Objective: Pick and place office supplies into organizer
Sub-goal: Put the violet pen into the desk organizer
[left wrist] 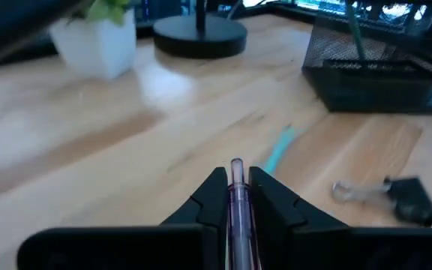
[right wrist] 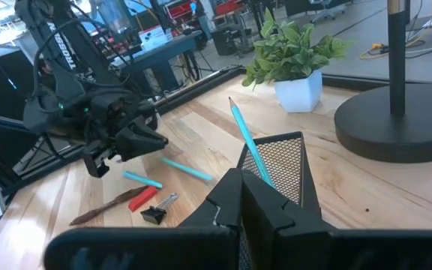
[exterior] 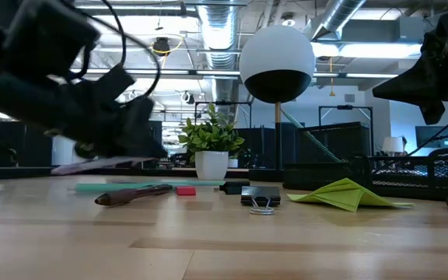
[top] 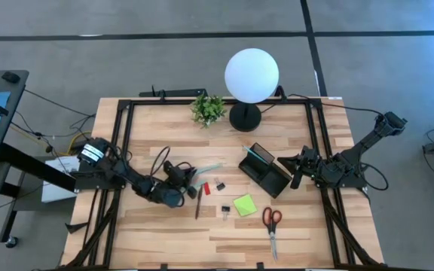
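Pink pen (left wrist: 237, 196) sits pinched in the left gripper (left wrist: 236, 189), lifted off the table (top: 164, 241).

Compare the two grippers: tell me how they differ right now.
The left gripper is shut on a pink pen; the right gripper is shut on nothing. The left gripper sits over the table's left-centre, among loose supplies; the right gripper waits beside the organizer. Shared: both are dark, two-fingered, and closed.
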Motion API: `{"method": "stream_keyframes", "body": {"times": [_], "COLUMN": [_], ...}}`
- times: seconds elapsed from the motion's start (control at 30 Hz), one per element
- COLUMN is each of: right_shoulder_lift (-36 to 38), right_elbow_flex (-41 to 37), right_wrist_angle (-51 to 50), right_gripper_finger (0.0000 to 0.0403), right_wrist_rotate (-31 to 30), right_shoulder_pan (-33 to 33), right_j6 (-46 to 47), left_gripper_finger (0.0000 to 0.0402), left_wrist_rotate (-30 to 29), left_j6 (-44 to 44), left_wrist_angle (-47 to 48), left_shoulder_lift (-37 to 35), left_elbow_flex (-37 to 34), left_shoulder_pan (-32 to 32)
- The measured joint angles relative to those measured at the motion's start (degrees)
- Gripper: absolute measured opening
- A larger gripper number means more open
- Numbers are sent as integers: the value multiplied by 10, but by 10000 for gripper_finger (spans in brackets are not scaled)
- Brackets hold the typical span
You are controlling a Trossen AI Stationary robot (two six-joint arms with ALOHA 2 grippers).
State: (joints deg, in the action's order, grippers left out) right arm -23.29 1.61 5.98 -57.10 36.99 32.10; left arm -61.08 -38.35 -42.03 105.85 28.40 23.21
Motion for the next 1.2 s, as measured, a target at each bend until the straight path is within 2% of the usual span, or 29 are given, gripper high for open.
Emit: {"method": "stream_keyframes", "body": {"times": [0.23,0.4,0.57,0.7,0.8,0.9,1.07,1.2], "right_shoulder_lift": [0,0,0,0,0,0,0,1], "right_elbow_flex": [0,0,0,0,0,0,0,0], "right_wrist_angle": [0,0,0,0,0,0,-2,-6], "right_gripper_finger": [0,0,0,0,0,0,0,0], "right_wrist_rotate": [0,0,0,-19,-46,-70,-134,-226], "right_shoulder_pan": [0,0,0,0,0,0,0,0], "right_j6": [0,0,0,0,1,21,62,63], "left_gripper_finger": [25,25,25,25,25,25,25,25], "left_wrist_rotate": [53,117,251,407,533,629,736,759], "left_j6": [116,230,342,423,454,458,464,428], "left_wrist_angle": [-32,-147,-296,-383,-399,-389,-400,-433], "left_shoulder_lift": [0,-1,-1,-1,1,10,87,199], "left_elbow_flex": [49,83,129,181,232,287,389,498], "left_shoulder_pan": [-44,-78,-122,-161,-189,-210,-228,-233]}}
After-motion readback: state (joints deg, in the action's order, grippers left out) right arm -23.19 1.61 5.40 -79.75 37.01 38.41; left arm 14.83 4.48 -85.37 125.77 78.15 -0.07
